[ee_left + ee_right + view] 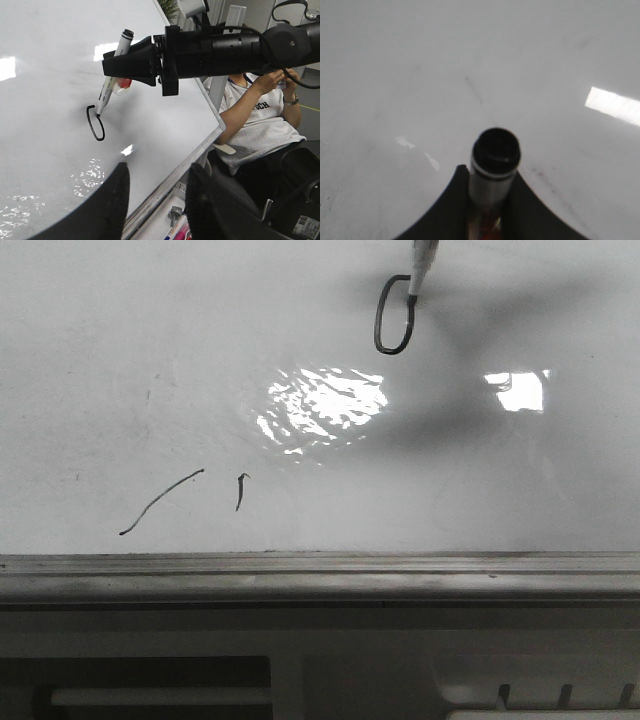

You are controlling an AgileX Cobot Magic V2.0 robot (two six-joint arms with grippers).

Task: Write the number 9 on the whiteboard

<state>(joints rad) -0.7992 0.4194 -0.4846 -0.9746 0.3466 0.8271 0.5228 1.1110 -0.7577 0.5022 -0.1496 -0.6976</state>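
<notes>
Left jaws stand parted and hold nothing, clear of the whiteboard. Right jaws are clamped on a marker whose tip rests on the board, at the right side of a narrow loop still open at its upper right. The number 9 is judged half done: loop nearly drawn, tail not yet begun, though the contact point is partly blurred. The next move calls for closing the loop, then a steady downward stroke, tip kept on the board.
</notes>
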